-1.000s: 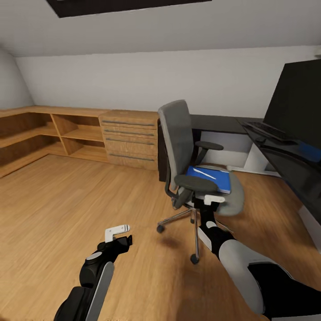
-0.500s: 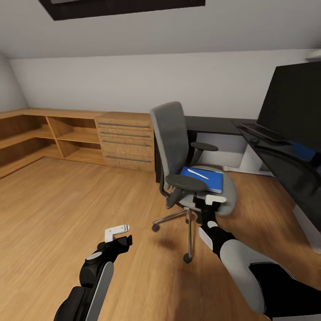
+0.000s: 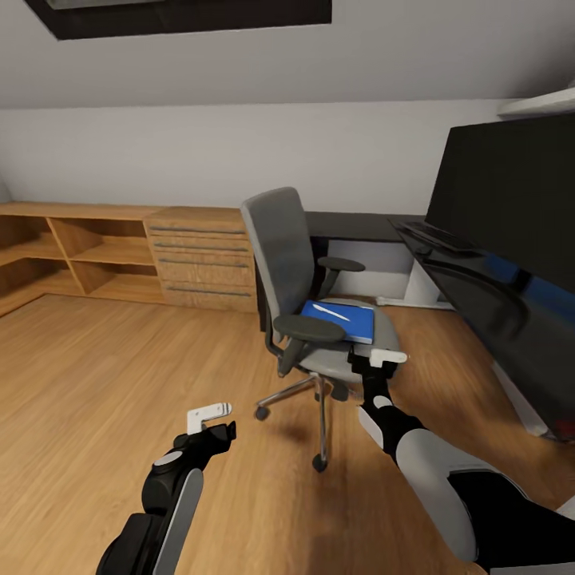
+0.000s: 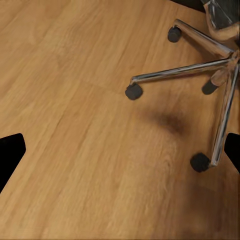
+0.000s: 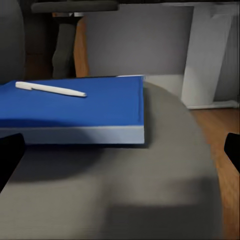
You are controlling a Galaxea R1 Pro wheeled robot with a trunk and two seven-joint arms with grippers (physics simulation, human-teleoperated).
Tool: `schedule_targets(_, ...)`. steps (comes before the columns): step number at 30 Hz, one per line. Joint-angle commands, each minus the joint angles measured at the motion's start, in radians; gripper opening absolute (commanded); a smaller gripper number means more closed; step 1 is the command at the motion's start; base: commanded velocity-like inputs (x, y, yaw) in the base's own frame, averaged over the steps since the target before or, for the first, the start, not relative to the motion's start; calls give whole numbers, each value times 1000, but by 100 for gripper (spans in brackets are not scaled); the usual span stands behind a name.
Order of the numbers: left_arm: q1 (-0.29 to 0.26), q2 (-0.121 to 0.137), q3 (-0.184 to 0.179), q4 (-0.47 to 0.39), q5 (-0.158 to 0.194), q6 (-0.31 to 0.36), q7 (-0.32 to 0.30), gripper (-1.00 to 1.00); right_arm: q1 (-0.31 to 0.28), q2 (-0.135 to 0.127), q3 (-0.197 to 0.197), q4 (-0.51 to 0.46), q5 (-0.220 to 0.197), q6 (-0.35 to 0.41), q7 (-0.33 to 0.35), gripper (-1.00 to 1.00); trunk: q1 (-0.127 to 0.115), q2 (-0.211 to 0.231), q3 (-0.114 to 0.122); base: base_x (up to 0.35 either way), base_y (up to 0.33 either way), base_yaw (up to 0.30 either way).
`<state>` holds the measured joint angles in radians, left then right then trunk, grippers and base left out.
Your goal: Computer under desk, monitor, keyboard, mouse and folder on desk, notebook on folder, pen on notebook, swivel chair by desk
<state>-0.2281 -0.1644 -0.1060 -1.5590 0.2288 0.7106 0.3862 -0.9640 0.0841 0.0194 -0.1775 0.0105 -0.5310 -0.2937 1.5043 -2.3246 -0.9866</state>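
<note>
Grey padded swivel chair (image 3: pixel 311 271), chrome star base: carries the flat bright-blue folder (image 3: pixel 339 319) and slim white pen (image 5: pixel 50 89). My right hand (image 3: pixel 382 359), fingers apart, at seat edge; left hand (image 3: pixel 212 419) apart over oak floor (image 4: pixel 75 125). Matte black desk (image 3: pixel 479 295) beside the chair. View panned since earlier.

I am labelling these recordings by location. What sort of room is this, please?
Probably an attic room used as a home office: a sloped grey ceiling with a skylight, a black desk carrying a large monitor, a grey swivel chair, and oak shelving.
</note>
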Motion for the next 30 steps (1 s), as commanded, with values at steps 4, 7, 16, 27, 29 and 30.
schedule_targets(4, 0, 0, 9, -1, 11, 2, 10, 100, -1, -2, 3, 2, 1, -2, -5, 100, 0, 0, 2, 0, 0, -118)
schedule_targets(7, 0, 0, 15, -1, 11, 2, 10, 100, -1, -1, 3, 2, 1, -2, -5, 100, 0, 0, 3, 0, 0, -37)
schedule_targets(16, 0, 0, 21, -1, 11, 1, 9, 100, -1, -4, -15, 2, -27, 4, -7, 100, 0, 0, 3, 0, 0, -10)
schedule_targets(27, 0, 0, 21, -21, 11, 2, 9, 100, -1, -4, -183, -3, -358, 16, 2, 100, 0, 0, 3, 0, 0, 0)
schedule_targets(29, 0, 0, 22, -22, 11, 2, 10, 100, -1, -2, -186, -3, -365, 13, 2, 100, 0, 0, 3, 0, 0, 0)
schedule_targets(30, 0, 0, 23, -23, 11, 2, 10, 100, -1, -1, -187, -3, -366, 11, 2, 100, 0, 0, 3, 0, 0, 0)
